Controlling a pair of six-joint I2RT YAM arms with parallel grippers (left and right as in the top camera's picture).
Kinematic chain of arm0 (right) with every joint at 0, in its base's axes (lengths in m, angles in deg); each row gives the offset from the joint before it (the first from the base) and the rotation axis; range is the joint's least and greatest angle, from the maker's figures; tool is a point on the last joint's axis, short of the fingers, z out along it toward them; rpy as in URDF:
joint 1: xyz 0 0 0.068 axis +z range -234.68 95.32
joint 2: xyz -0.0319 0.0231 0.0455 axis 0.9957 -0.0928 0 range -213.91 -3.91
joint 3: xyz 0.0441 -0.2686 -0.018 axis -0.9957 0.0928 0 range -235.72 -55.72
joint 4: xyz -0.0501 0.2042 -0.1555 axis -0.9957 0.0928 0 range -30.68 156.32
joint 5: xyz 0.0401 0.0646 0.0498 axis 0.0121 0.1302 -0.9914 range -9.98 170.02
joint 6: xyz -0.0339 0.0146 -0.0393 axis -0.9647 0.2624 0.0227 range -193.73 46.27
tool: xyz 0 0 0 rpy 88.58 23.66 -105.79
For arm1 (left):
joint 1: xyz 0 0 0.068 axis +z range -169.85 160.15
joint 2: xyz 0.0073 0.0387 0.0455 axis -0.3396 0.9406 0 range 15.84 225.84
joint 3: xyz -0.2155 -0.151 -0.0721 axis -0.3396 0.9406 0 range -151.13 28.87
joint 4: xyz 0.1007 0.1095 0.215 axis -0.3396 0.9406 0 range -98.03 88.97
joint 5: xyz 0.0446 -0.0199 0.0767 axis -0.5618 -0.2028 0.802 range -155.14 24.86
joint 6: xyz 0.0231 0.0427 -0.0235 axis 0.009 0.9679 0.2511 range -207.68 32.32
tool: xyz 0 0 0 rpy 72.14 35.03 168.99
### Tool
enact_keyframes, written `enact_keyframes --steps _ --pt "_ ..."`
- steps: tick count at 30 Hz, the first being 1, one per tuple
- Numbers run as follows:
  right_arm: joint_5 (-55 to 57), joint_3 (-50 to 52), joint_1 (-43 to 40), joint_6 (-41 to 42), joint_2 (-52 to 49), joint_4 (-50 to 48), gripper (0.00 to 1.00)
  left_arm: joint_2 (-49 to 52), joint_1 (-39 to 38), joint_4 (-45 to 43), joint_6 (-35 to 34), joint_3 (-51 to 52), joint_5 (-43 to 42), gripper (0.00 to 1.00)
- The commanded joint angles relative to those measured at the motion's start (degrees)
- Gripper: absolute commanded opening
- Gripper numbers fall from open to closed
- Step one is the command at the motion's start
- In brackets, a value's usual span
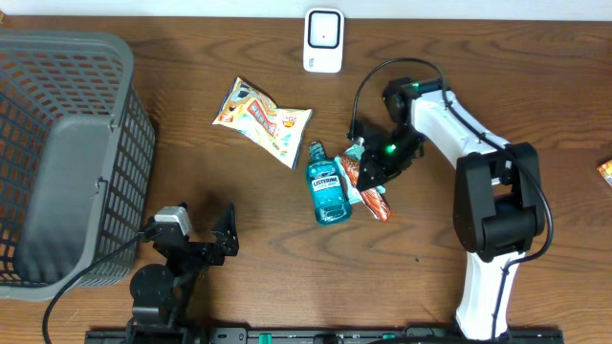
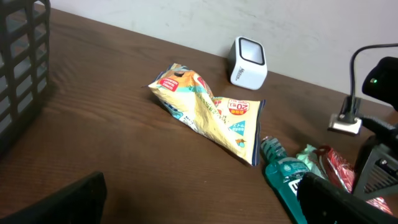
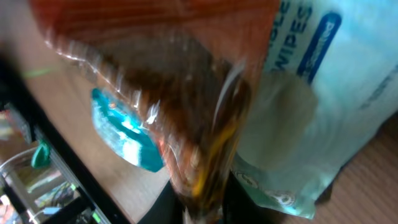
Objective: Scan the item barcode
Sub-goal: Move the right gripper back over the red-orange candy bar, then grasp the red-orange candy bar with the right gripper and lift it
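A red-orange snack packet lies on a pale green wipes pack, beside a teal mouthwash bottle. My right gripper is over them. In the right wrist view the blurred packet fills the gap between the dark fingers, which press its lower end, so the right gripper is shut on it. The wipes pack and the bottle lie behind. A yellow snack bag lies left of the bottle. The white scanner stands at the back. My left gripper is open near the front edge, holding nothing.
A large grey mesh basket fills the left side of the table. A small orange item sits at the right edge. In the left wrist view, the snack bag and the scanner lie ahead of the open left gripper.
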Motion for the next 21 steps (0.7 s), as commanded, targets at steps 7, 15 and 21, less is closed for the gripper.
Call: enact_keyframes --steps 7,15,21 --pt "9.53 0.13 1.16 12.28 1.79 1.55 0.53 -0.31 0.28 1.42 0.33 0.94 -0.33 0.98" --pt "12.26 0.15 1.27 16.59 15.32 1.51 0.65 -0.31 0.28 1.40 0.33 0.94 -0.33 0.98" --pt "25.18 0.35 6.14 24.59 26.95 1.20 0.68 -0.31 0.28 1.42 0.33 0.94 -0.33 0.98"
